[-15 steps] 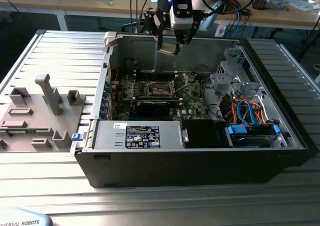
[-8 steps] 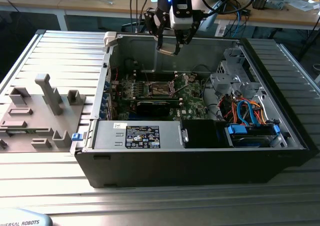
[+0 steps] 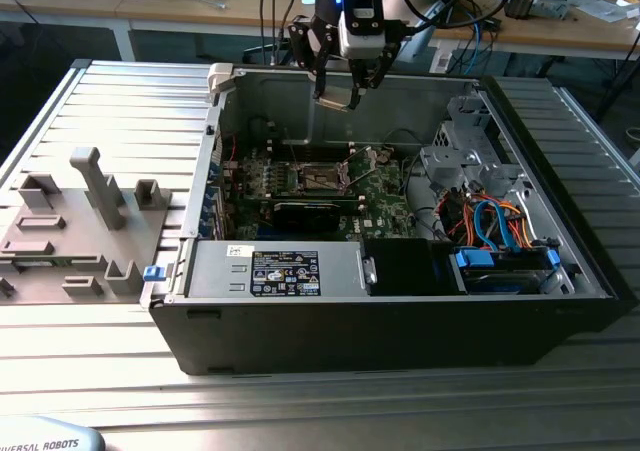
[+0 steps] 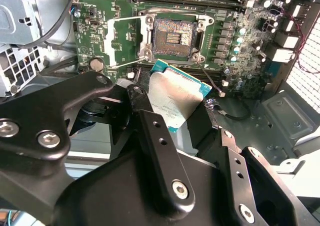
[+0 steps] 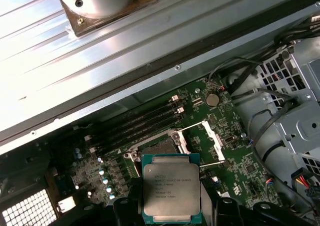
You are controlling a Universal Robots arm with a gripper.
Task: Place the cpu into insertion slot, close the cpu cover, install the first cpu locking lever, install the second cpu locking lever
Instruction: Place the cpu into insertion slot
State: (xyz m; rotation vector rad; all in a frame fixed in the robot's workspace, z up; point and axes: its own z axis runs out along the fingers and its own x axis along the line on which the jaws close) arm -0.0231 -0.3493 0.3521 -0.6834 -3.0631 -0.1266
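The cpu [image 5: 171, 188] has a silver-grey top edged in teal-green; the motherboard [image 4: 95, 40] is dark green; the claw [image 3: 338, 96] black; the ribbed surface [image 3: 400, 411] pale silver.

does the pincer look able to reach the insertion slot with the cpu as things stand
Probably yes: the pincer holds the cpu above the board, the insertion slot lies open, and nothing shows between them.

An open black computer case [image 3: 400, 331] fills the middle of the exterior view, lying on a ribbed metal table [image 3: 330, 401]. Inside, a power supply [image 3: 275, 271] lies along its lower edge, with blue cables [image 3: 490, 216] at the exterior view's right. A grey fixture plate [image 3: 70, 241] with upright pegs sits at the exterior view's left.
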